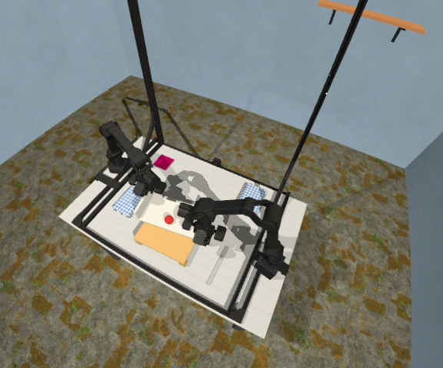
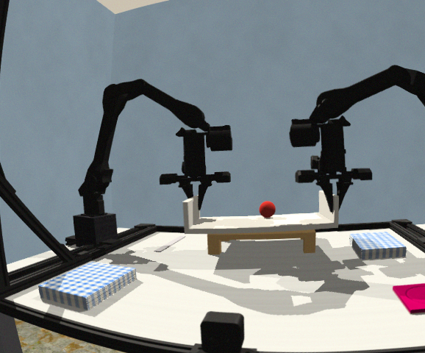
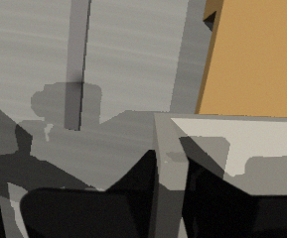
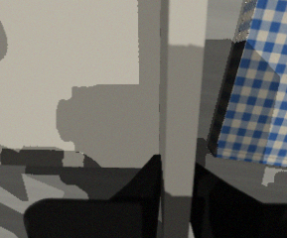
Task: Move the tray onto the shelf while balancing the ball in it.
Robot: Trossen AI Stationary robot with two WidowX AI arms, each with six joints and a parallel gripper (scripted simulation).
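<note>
1. Tray [image 1: 154, 211] [image 2: 235, 228] [image 3: 259, 128] [image 4: 93, 45]: raised above the bench [image 1: 201, 293] [image 2: 159, 323], alongside the wooden shelf [image 1: 164, 243] [image 2: 262, 234] [image 3: 257, 59], whose top is largely uncovered. Contact between tray and shelf cannot be determined.
2. Left hand [image 1: 203, 231] [image 2: 196, 203] [image 3: 170, 159]: fingers pinching one upright end wall of the tray, one finger on each side.
3. Right hand [image 1: 147, 188] [image 2: 334, 207] [image 4: 178, 161]: fingers pinching the opposite end wall in the same manner.
4. Red ball [image 1: 168, 219] [image 2: 267, 209]: on the tray floor, between the end walls, apart from both hands.
5. Bench contents: one blue-checked block [image 1: 126, 204] [image 2: 377, 243] [image 4: 267, 84] near the right hand's end of the tray; a second checked block [image 1: 253, 192] [image 2: 87, 281]; a flat magenta square [image 1: 163, 162] [image 2: 421, 296]; a thin grey strip [image 1: 215, 267] [image 2: 170, 243] [image 3: 74, 64] nearer the left hand.
6. Release: outstanding at both ends.
</note>
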